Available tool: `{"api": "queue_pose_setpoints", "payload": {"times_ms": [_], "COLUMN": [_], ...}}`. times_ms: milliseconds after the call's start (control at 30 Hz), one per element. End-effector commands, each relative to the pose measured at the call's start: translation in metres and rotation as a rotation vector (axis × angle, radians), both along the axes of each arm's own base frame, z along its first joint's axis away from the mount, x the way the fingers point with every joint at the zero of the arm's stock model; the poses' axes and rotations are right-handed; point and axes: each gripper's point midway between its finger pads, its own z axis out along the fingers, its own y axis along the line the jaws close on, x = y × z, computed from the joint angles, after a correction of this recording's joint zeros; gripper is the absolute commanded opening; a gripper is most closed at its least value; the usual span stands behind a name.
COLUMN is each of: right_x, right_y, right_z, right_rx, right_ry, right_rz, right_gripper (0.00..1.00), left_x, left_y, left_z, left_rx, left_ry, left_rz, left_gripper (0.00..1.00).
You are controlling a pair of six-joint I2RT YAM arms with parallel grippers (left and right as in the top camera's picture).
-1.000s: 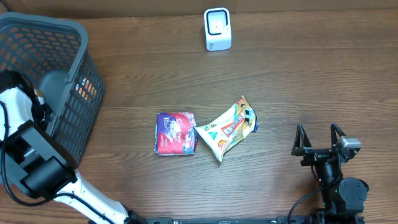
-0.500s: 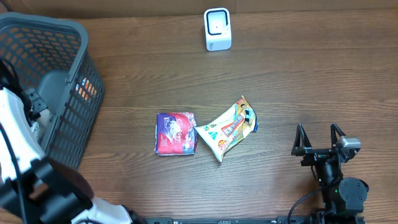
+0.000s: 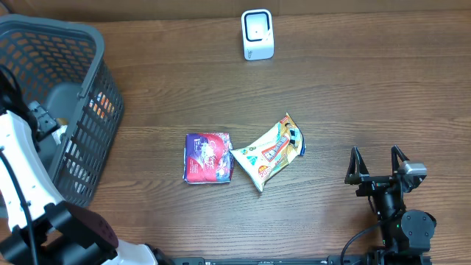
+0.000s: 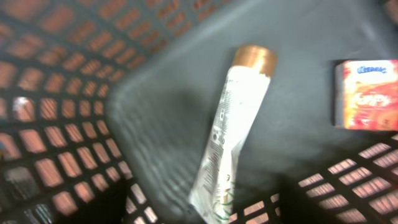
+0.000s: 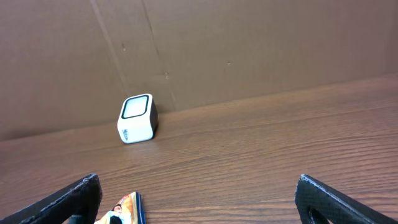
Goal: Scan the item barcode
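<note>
Currently the basket (image 4: 155, 112) holds a gold-capped tube (image 4: 233, 137) and orange box (image 4: 365, 93).

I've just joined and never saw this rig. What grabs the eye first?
A purple packet and a yellow packet lie side by side mid-table. A big grey basket at the left holds a gold-capped tube and an orange box. A small white scanner stands at the far edge.

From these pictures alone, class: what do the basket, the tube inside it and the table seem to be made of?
Basket: grey plastic, matte; moulded lattice walls. Tube: probably soft plastic, white and printed, flattened at one end, metallic gold cap. Table: wood or wood-look laminate; brown grain lines, slight sheen.
</note>
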Motion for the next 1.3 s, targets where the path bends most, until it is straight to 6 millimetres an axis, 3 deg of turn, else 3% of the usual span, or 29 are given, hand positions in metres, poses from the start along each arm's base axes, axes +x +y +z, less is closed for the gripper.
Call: {"api": "queue_pose_setpoints", "payload": {"times_ms": [0, 33, 300, 833, 867, 900, 933, 967, 1000, 1167, 1267], "right_x": [0.0, 0.0, 0.0, 0.0, 0.0, 0.0, 0.0, 0.0, 0.0, 0.0, 0.0], "right_y": [-0.002, -0.002, -0.002, -0.002, -0.002, -0.002, -0.002, -0.002, -0.002, -0.002, -0.002], "right_z": [-0.002, -0.002, -0.002, -0.002, -0.002, -0.002, -0.002, -0.002, -0.002, -0.002, -0.002], "right_rx": [-0.008, -0.008, -0.008, -0.008, -0.008, -0.008, -0.008, -0.008, -0.008, -0.008, -0.008], "right_ry": [-0.002, -0.002, -0.002, -0.002, -0.002, -0.002, -0.002, -0.002, -0.002, -0.002, -0.002], "right_rz": [-0.012, -0.012, -0.012, -0.012, -0.012, -0.012, -0.012, -0.012, -0.012, -0.012, -0.012], "right_gripper": [1.0, 1.0, 1.0, 1.0, 1.0, 1.0, 1.0, 1.0, 1.0, 1.0, 1.0], "left_x": [-0.006, -0.008, -0.023, -0.011, -0.012, -0.012, -0.012, -0.012, -0.011, -0.009, -0.004], "left_y": [-0.005, -0.006, -0.017, -0.008, -0.008, -0.008, -0.008, -0.008, -0.008, -0.003, 0.006], "left_z": [-0.042, -0.051, -0.126, -0.19, -0.194, -0.197, -0.198, -0.199, -0.199, -0.186, -0.151], "left_rx": [-0.08, -0.09, -0.128, -0.125, -0.128, -0.131, -0.131, -0.132, -0.131, -0.115, -0.087], "left_ry": [0.029, 0.039, 0.091, 0.088, 0.094, 0.1, 0.102, 0.103, 0.101, 0.101, 0.104], "left_rz": [0.118, 0.128, 0.145, 0.142, 0.142, 0.142, 0.138, 0.138, 0.138, 0.139, 0.146], "left_gripper": [0.96, 1.0, 1.0, 0.99, 0.92, 0.78, 0.55, 0.17, 0.04, 0.04, 0.04]}}
